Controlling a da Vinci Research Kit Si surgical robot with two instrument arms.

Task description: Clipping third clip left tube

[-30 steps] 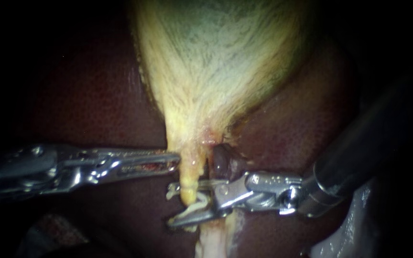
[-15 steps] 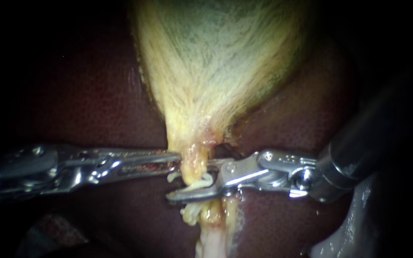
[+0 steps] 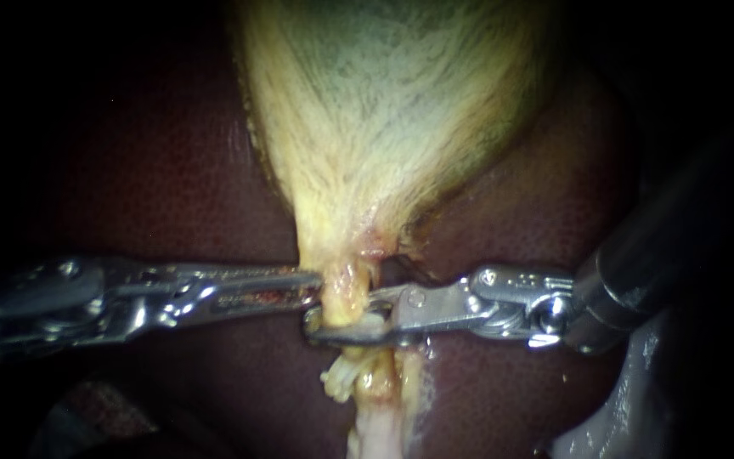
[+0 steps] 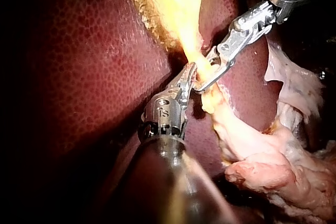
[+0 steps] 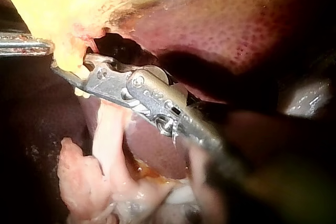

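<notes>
The pale yellow-green gallbladder [image 3: 392, 102] narrows down to the yellow left tube [image 3: 346, 293]. My right instrument [image 3: 320, 327] comes in from the right, and its jaws are shut on this tube from both sides, with a white clip [image 3: 369, 320] between them. A whitish clip [image 3: 340, 374] sits on the tube just below. My left instrument [image 3: 316, 280] is shut on the tissue at the gallbladder's neck, on the tube's left side. In the left wrist view the left instrument [image 4: 189, 77] and the right instrument [image 4: 205, 74] meet at the tube [image 4: 197, 51]. The right wrist view shows the right instrument [image 5: 68, 69] across the tube.
Dark red liver [image 3: 172, 187] surrounds the gallbladder on both sides. A darker tube [image 3: 391, 270] lies just behind the right instrument's jaws. Pale loose tissue [image 4: 262, 150] hangs below the tube, and more [image 3: 613, 416] lies under the right shaft.
My right instrument rose along the tube from below the old clip, and its wide-open jaws closed down onto the tube. The left instrument has not moved.
</notes>
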